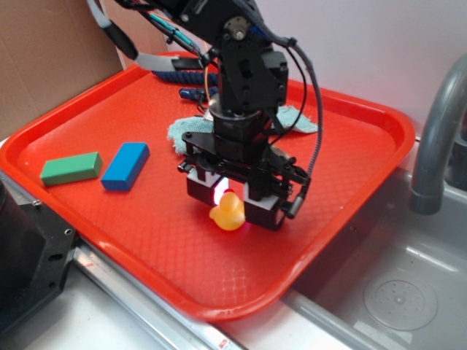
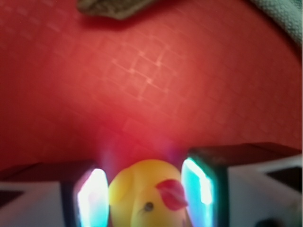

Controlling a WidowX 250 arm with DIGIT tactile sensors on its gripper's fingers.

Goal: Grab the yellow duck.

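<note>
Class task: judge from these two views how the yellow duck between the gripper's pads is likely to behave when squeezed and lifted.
The yellow duck looks glossy and rounded, so it may slip or pop out from the gripper. It is small beside the blue block, so probably light. In the wrist view its head sits between the pads, which seem to flank it; it might twist if gripped off-centre.
</note>
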